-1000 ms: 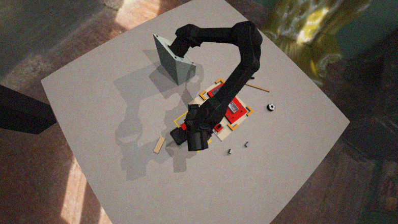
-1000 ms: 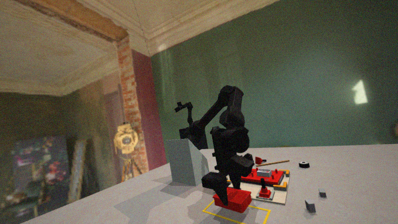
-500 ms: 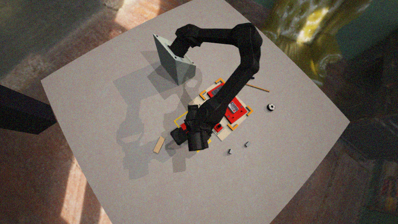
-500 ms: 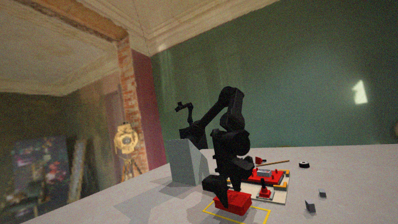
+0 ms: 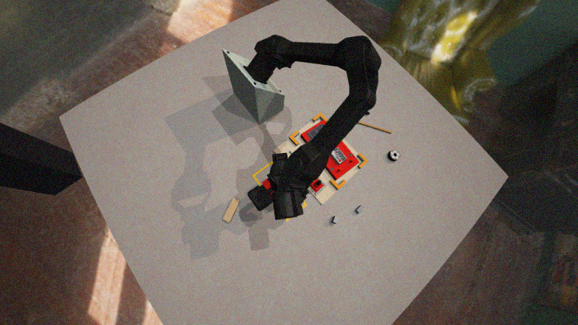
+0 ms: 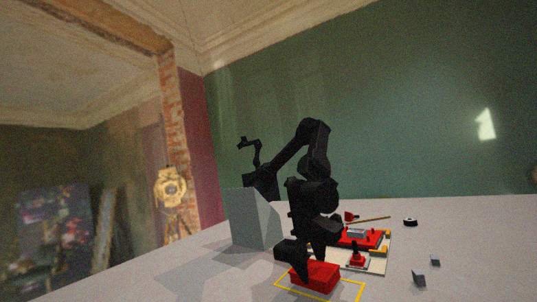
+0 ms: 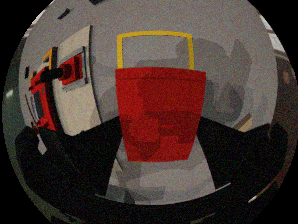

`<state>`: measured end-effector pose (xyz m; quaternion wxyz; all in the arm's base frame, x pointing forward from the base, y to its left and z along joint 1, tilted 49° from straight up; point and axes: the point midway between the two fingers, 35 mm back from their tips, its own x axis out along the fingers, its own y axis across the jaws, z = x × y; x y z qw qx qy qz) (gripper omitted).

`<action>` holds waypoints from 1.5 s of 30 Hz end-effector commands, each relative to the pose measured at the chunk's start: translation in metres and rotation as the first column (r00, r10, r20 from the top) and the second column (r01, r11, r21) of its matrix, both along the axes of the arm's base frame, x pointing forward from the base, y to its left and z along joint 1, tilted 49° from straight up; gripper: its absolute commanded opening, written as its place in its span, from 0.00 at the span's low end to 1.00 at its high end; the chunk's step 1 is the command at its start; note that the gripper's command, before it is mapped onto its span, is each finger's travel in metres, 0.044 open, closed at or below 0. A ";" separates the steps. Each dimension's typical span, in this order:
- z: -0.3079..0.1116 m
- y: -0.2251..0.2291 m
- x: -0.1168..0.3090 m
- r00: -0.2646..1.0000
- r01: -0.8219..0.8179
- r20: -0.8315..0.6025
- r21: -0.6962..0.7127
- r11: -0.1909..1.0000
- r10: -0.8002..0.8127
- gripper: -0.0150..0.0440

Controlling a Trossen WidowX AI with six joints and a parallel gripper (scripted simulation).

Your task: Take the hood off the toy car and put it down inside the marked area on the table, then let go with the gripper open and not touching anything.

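Note:
The hood, a red box (image 5: 266,184) (image 6: 325,281) (image 7: 160,87), is between the fingers of my gripper (image 6: 313,271) (image 7: 159,119), which is shut on it from both sides. The marked area, a yellow outline (image 5: 262,169) (image 6: 300,292) (image 7: 155,33), lies around and below the hood. The hood is level and very low; I cannot tell whether it touches the table. The arm hides most of it in the top view. The toy car's red body (image 5: 347,166) (image 6: 360,244) (image 7: 50,119) sits on a beige board, without the hood, showing a grey engine block.
A red block with a black lever (image 5: 317,185) (image 6: 357,259) (image 7: 75,70) stands on the board beside the area. A wooden block (image 5: 230,210) lies on the other side. A black-and-white roll (image 5: 393,155) (image 6: 410,221), an orange stick (image 5: 375,127) and two small grey pieces lie farther off.

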<state>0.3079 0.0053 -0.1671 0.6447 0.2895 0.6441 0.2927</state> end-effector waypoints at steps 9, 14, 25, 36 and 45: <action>-0.004 0.005 0.000 1.000 0.004 -0.001 0.003 1.000 -0.004 0.25; -0.006 0.007 0.000 1.000 0.004 -0.001 0.004 1.000 -0.004 0.25; -0.007 0.008 0.000 1.000 0.000 0.000 0.001 1.000 0.000 0.43; -0.007 0.008 0.000 1.000 0.000 0.000 0.001 1.000 0.000 0.92; 0.028 -0.034 0.002 1.000 0.002 0.000 -0.002 1.000 -0.002 1.00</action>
